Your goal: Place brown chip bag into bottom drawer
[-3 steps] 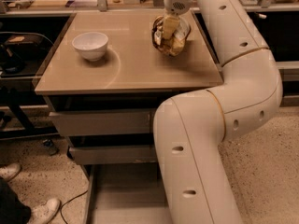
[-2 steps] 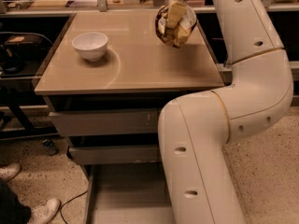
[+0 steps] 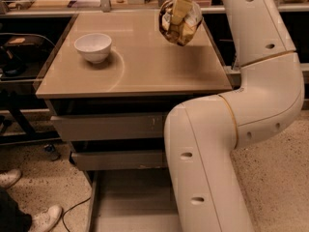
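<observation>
A tan tabletop [image 3: 145, 66] caps a three-drawer cabinet on a speckled floor, with a white bowl [image 3: 93, 46] at its left. Over the rear right edge, the hand [image 3: 180, 6] pinches the top of the brown chip bag [image 3: 182, 27], which hangs clear of the surface. The bottom drawer [image 3: 130, 204] stands pulled out far below, partly hidden behind the robot's arm [image 3: 260, 95]. The crinkly film could slip during the long descent, or the bag could snag the tabletop's edge or the drawer fronts above.
</observation>
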You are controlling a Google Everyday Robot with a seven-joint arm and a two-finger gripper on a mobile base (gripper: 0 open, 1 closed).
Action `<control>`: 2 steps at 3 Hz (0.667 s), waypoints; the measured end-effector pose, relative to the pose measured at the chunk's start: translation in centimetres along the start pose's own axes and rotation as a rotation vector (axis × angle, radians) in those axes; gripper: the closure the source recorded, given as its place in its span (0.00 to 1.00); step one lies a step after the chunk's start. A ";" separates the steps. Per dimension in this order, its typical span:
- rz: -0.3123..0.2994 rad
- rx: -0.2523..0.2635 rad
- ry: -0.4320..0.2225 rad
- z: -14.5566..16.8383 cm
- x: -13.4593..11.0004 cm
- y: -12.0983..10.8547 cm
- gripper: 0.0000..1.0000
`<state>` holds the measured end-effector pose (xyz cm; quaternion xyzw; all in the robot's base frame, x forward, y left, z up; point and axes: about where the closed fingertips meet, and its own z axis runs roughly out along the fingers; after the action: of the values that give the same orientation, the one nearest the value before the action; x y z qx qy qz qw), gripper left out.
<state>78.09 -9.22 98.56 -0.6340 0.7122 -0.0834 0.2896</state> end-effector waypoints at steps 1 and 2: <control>0.037 0.021 -0.019 -2.9 0.3 0.5 1.00; 0.079 0.080 -0.059 -5.9 -0.3 1.0 1.00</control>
<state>74.17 -10.26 103.03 -0.5956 0.7237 -0.0816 0.3388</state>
